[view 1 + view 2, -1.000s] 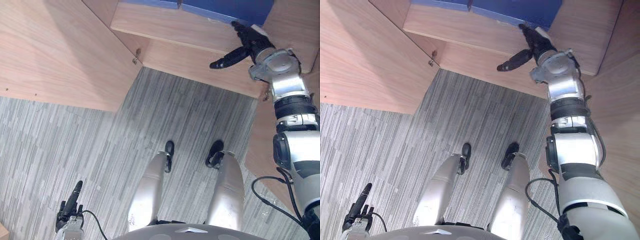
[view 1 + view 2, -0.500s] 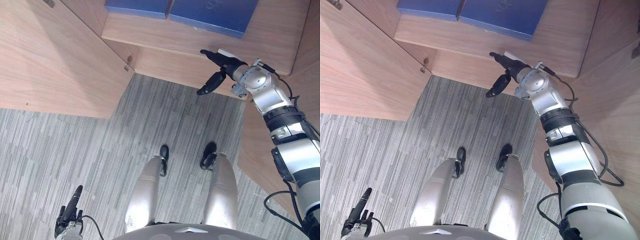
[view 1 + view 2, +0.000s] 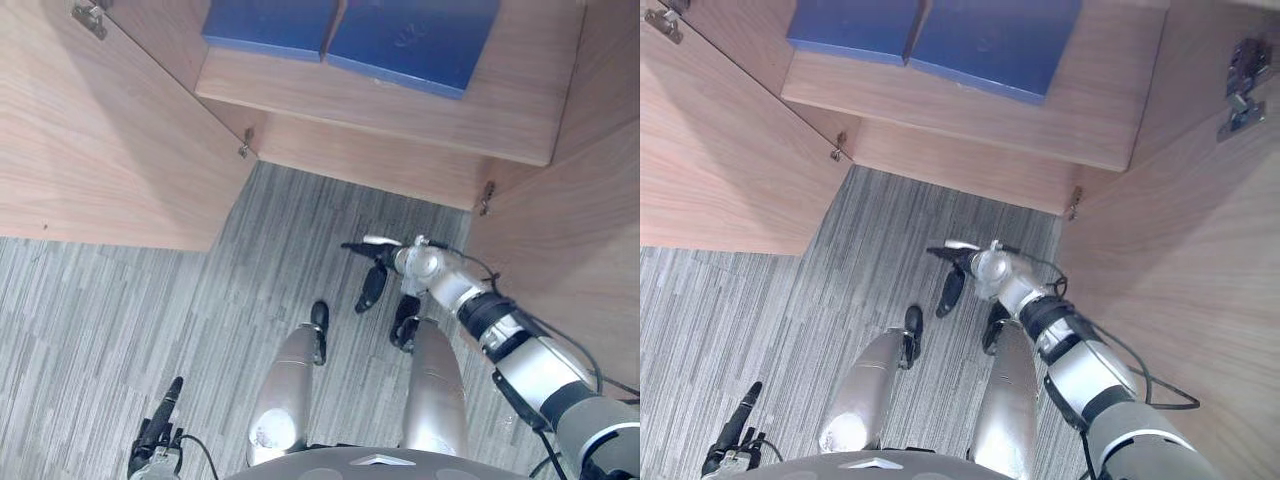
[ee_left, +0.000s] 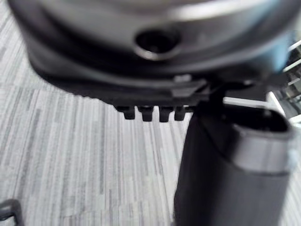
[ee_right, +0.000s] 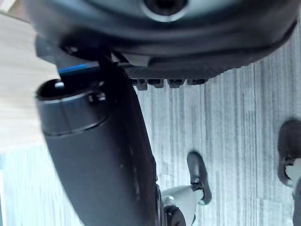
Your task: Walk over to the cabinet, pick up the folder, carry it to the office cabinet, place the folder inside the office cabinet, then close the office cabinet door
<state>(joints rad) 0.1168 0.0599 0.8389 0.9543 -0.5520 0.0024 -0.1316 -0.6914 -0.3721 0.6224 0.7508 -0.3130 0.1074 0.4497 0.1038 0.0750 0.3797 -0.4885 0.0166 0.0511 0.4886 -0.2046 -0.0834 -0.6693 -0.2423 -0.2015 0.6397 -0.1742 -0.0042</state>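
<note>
Shelf (image 3: 400, 110) bears folder (image 3: 415, 40), right hand (image 3: 388, 256) apart

Grey carpet floor (image 3: 120, 320), fine pale stripes

- A blue folder (image 3: 415, 40) lies on the open cabinet's shelf (image 3: 380, 105), with a second blue folder (image 3: 270, 25) just beside it.
- The right hand (image 3: 385, 258) hangs over the grey floor (image 3: 150, 320), fingers straight, holding nothing.
- The left hand (image 3: 155, 440) points straight-fingered, low down.
</note>
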